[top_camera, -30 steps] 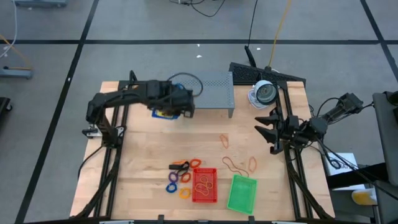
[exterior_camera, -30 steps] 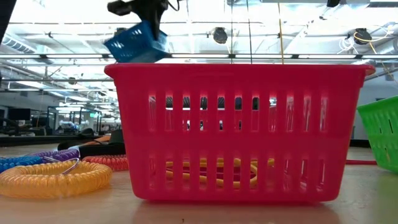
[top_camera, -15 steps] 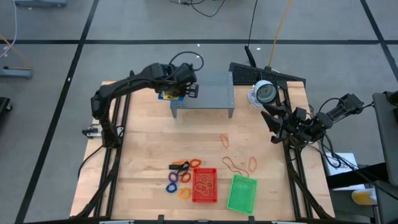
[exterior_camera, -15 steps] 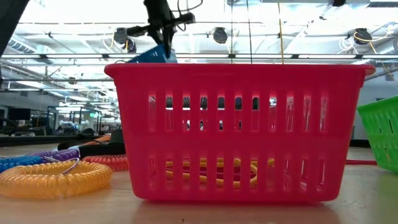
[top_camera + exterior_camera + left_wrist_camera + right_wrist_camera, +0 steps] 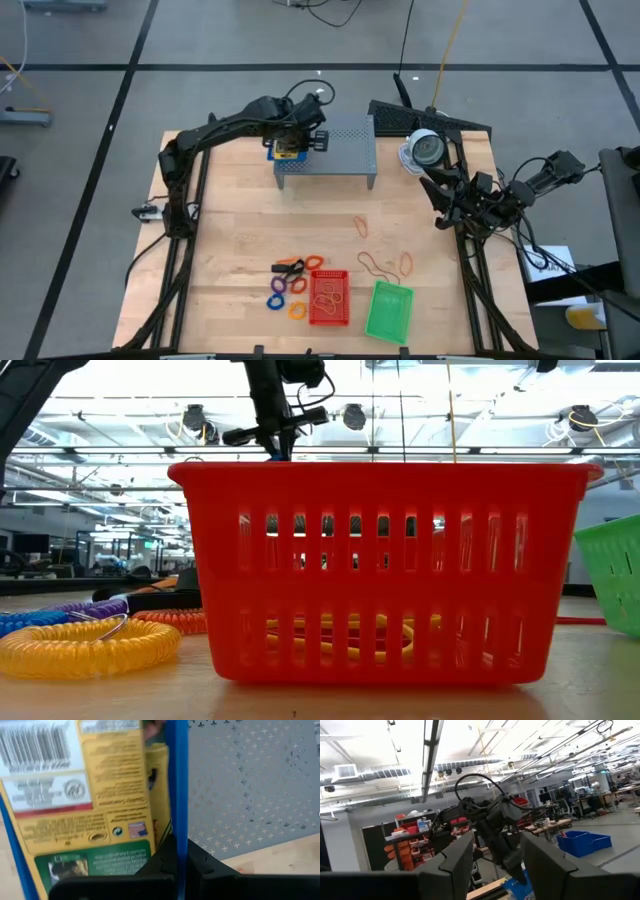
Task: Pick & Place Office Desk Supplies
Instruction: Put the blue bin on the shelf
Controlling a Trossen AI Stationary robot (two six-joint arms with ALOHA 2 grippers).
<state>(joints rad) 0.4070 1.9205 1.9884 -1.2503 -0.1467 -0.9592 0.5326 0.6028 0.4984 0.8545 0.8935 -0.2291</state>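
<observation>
Wooden boards make up our worktop (image 5: 240, 230), with a grey perforated shelf (image 5: 340, 145) at its far edge. Our left gripper (image 5: 297, 143) hovers over the shelf's left end, jaws pinched tight on the thin rim of a blue mesh tray (image 5: 177, 795) that carries yellow-and-green crayon boxes (image 5: 95, 815). We judge the tray light and stiff but slightly springy; gripped by one wall it hangs tilted, and the smooth cardboard boxes could slide inside it, so a hold on the rim near the middle of the wall seems safest. At the near edge stand the red tray (image 5: 329, 298), with rubber bands inside, and the green tray (image 5: 389, 311); coloured coil rings (image 5: 290, 285) lie just left of the red one, loose rubber bands (image 5: 385, 262) further back. Our right gripper (image 5: 440, 197) waits at the right edge, jaws spread and empty.
</observation>
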